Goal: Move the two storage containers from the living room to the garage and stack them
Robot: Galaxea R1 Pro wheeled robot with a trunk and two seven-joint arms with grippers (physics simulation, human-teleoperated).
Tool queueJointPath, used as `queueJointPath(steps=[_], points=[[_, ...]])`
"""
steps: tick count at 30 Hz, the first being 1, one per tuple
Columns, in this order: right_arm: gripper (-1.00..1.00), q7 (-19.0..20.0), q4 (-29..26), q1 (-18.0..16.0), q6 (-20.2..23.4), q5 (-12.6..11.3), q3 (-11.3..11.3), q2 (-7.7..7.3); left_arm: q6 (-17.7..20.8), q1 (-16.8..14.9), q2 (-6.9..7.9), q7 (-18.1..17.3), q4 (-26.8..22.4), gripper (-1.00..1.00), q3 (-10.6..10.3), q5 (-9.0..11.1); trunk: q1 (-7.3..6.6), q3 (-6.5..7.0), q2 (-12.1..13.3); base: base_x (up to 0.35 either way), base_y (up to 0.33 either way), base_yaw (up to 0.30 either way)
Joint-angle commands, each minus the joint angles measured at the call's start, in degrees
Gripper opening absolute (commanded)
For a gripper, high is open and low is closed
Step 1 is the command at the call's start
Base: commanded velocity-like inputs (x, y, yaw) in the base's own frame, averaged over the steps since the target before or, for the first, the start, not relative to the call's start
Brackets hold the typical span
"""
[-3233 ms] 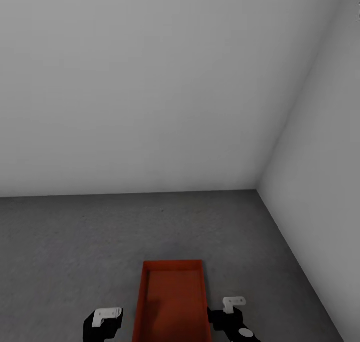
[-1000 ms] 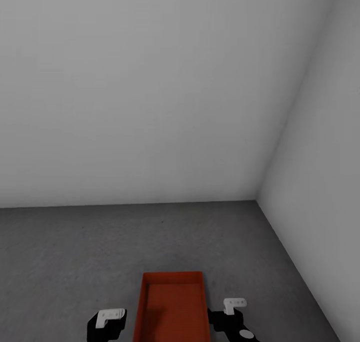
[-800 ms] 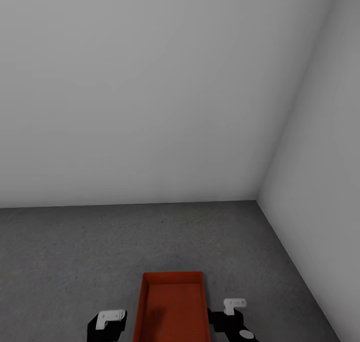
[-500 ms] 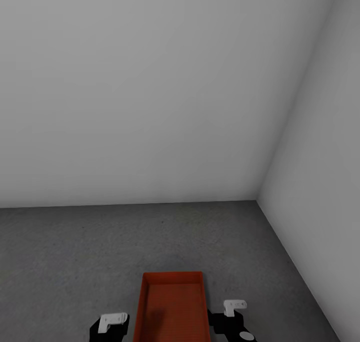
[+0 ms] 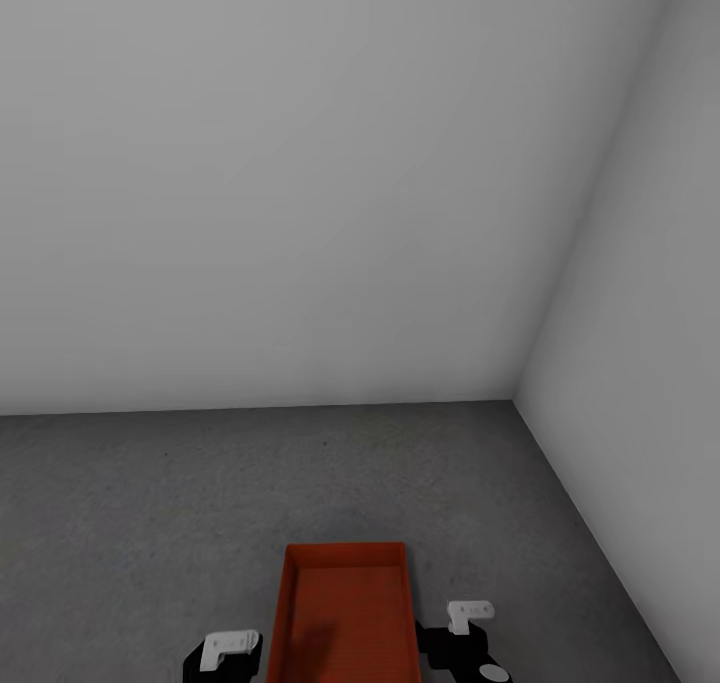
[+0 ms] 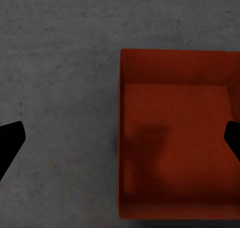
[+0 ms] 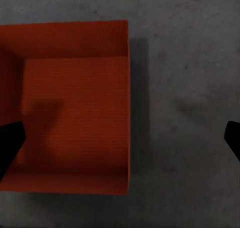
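Orange-red storage bin (image 5: 345,618) resting on the dark grey concrete floor (image 5: 150,503) near the corner where two pale grey walls (image 5: 300,163) meet. Left gripper (image 6: 120,138) stands over the bin's left wall, jaws spread wide, one finger inside the bin and one outside. Right gripper (image 7: 120,138) straddles the bin's right wall likewise, jaws wide apart, gripping nothing. Bin interior empty, bottom finely ribbed
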Motion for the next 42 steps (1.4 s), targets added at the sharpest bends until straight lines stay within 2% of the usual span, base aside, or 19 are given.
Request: queueJointPath(steps=[1,42], points=[[1.0,-0.1,0.1,0.0,-0.2,0.0,0.1,0.01,-0.2,0.0,-0.01,-0.1,0.1,1.0,0.2,0.0,0.0,-0.05,0.0,0.0,0.0,0.0],[1.0,0.0,0.8,0.0,-0.2,0.3,0.2,0.09,-0.2,0.0,0.03,-0.1,0.2,1.0,0.2,0.0,0.0,-0.05,0.0,-0.001,0.0,0.0]])
